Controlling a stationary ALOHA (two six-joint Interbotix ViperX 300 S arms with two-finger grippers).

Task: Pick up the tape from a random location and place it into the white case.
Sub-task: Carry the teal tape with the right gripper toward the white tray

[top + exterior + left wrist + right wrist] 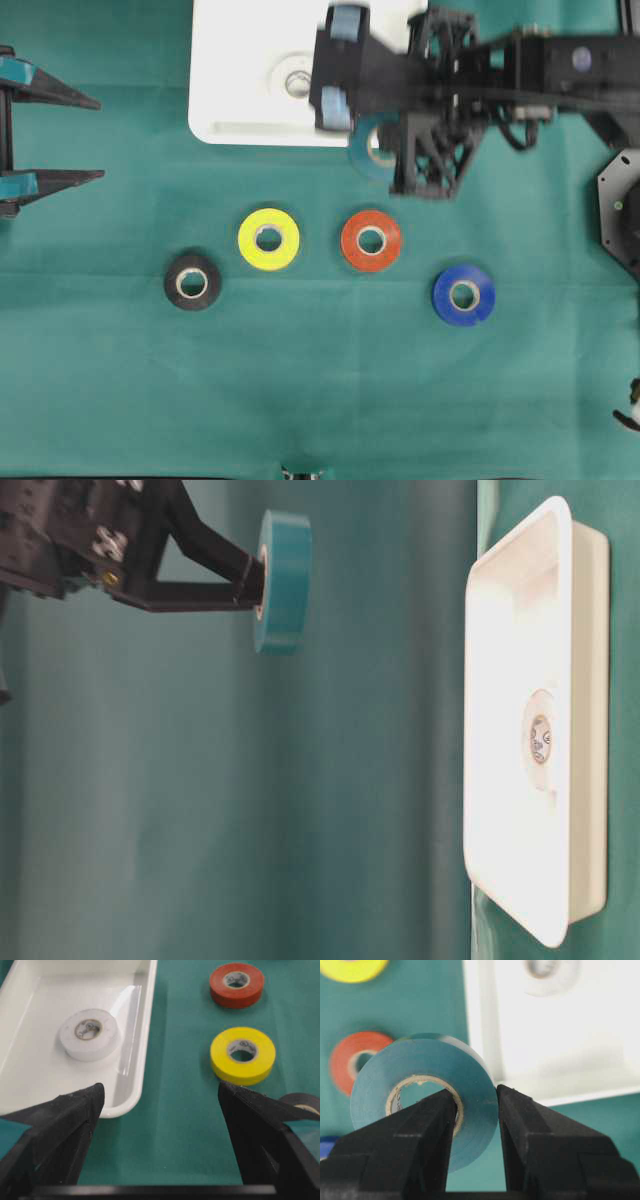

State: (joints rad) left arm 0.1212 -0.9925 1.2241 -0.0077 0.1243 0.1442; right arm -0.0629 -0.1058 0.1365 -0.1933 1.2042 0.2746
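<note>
A teal tape (435, 1067) roll hangs in the air, with my right gripper (476, 1102) shut on its wall: one finger goes through the core, the other presses the outer face. From overhead the teal tape (360, 158) sits just off the near right corner of the white case (240, 60). The table-level view shows the teal tape (283, 580) well clear of the cloth and of the white case (520, 630). A white roll (297, 80) lies inside the case. My left gripper (101, 139) stands open and empty at the far left.
Four more rolls lie on the green cloth in front of the case: black (192, 282), yellow (269, 239), red (371, 240) and blue (463, 295). The right arm's body (520, 60) stretches over the case's right end.
</note>
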